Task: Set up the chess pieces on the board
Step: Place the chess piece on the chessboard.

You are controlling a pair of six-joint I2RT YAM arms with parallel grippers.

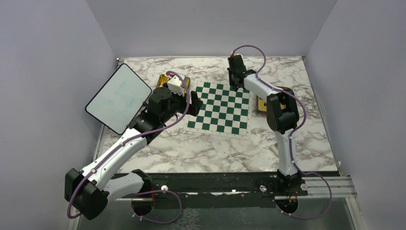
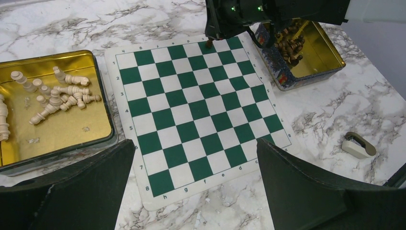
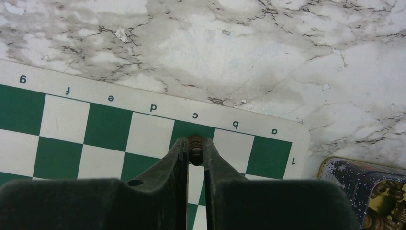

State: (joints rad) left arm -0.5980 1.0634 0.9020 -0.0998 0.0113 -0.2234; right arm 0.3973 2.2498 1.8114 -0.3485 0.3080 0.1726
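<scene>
Dark brown wood, pinched: one of the chess pieces (image 3: 195, 149) upright between the nearly closed fingers of the right tool (image 1: 235, 86), over the green c square in the edge row of the board (image 2: 191, 115), on the side far from the arm bases. Cannot tell whether the base touches the mat yet.

Lower straight down, centre on the square, part the fingers only slightly and only once seated, then lift vertically to avoid tipping. Left tool (image 2: 195, 143) spread fully, holding nothing, hovering at the board's left edge; best kept clear of the far row.

No other piece standing on the squares. Cream pieces (image 2: 62, 93) lying jumbled in a gold tray (image 2: 67, 134) left of the board; dark pieces (image 2: 289, 45) heaped in a second tray (image 2: 325, 52) on the right.

White marble-patterned surface (image 1: 215, 148) with grey veins, carrying a small grey-beige block (image 2: 358, 145) near the board's corner and a rounded white tablet (image 1: 118, 97) at the left. Plain pale grey walls on three sides.
</scene>
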